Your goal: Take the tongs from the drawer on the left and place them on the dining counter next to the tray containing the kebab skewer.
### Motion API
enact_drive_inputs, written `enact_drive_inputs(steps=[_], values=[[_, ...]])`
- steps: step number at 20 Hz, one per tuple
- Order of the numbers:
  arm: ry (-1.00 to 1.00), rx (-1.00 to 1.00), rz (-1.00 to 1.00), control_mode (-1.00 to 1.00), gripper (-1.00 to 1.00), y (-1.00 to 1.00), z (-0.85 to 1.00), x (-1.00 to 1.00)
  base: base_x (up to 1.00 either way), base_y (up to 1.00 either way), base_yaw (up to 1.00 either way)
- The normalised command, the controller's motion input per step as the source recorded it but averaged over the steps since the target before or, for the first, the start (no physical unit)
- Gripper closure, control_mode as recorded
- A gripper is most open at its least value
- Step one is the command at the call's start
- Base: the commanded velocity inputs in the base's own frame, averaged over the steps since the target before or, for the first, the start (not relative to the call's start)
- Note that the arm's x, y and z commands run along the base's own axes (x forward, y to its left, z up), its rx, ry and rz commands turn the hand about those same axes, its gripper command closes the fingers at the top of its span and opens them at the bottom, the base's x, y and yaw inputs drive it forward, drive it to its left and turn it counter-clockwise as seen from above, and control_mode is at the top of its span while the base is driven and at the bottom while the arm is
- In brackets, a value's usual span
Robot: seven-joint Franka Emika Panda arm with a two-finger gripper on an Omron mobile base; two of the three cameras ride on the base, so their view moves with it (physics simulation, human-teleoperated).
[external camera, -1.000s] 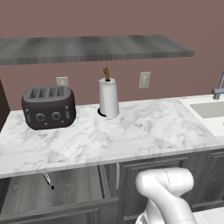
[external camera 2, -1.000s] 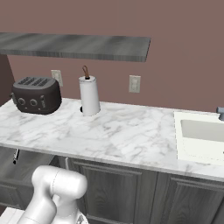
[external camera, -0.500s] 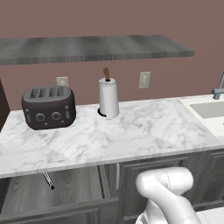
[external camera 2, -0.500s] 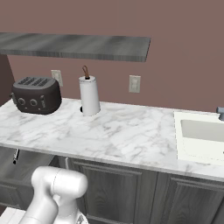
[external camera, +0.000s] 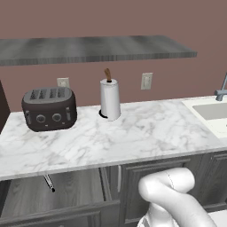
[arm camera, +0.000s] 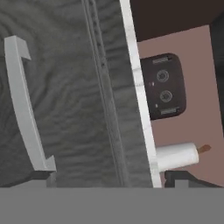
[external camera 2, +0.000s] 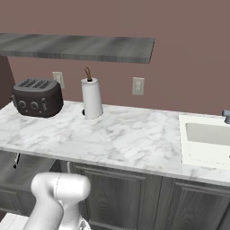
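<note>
Base views: drawer (external camera: 53,195) unchanged, open.

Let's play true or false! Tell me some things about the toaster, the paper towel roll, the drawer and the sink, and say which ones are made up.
1. The toaster is bright red. False: it is dark grey, nearly black.
2. The paper towel roll stands upright on the marble counter, to the right of the toaster. True.
3. The drawer under the counter is pulled open. True.
4. The sink is full of dishes. False: the part of its basin that shows holds nothing.
5. The tongs sit on top of the toaster. False: they lie inside the open drawer.
</note>
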Motion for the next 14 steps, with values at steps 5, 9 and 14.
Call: enact_drive_inputs(steps=[5,9,14], values=[[0.12,0.13,-0.03,-1.0,-1.0,-0.32,0.39,0.0,0.0,0.0,0.0],[0.12,0.08,-0.01,-1.0,-1.0,-0.24,0.35,0.0,0.0,0.0,0.0],[0.16,0.05,0.0,-1.0,-1.0,-0.2,0.3,0.0,0.0,0.0,0.0]])
